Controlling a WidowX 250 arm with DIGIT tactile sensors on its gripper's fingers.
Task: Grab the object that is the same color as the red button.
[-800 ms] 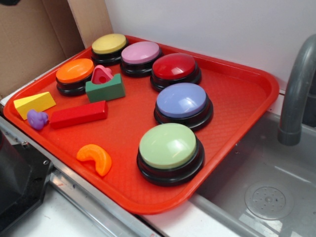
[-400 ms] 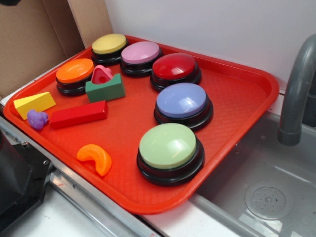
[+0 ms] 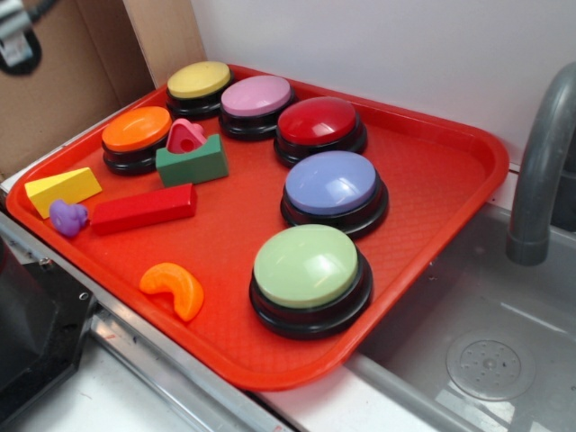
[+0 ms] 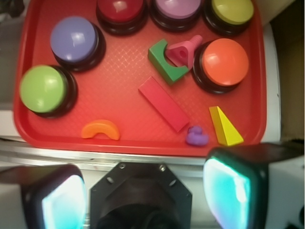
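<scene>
The long bright red bar (image 3: 144, 208) lies flat on the red tray (image 3: 432, 180), between the green block and the purple piece; in the wrist view it lies diagonally (image 4: 163, 103). The red button (image 3: 319, 126) stands at the tray's back, beside the pink-topped button; its lower part shows at the top edge of the wrist view (image 4: 120, 12). My gripper (image 4: 143, 193) is open and empty, its two pads wide apart, above the counter edge in front of the tray and apart from the bar. A small part of the arm (image 3: 16, 40) shows at the top left.
The tray also holds yellow (image 3: 199, 83), pink (image 3: 256, 97), orange (image 3: 136, 131), blue (image 3: 332, 184) and green (image 3: 306, 268) buttons. There is also a green block (image 3: 192, 162), a pinkish triangular piece (image 3: 184, 137), a yellow wedge (image 3: 63, 188), a purple piece (image 3: 67, 217) and an orange arch (image 3: 174, 288). A sink and grey faucet (image 3: 540, 162) are at the right.
A part of the arm has come into the exterior view at the top left corner. Nothing on the tray has moved.
</scene>
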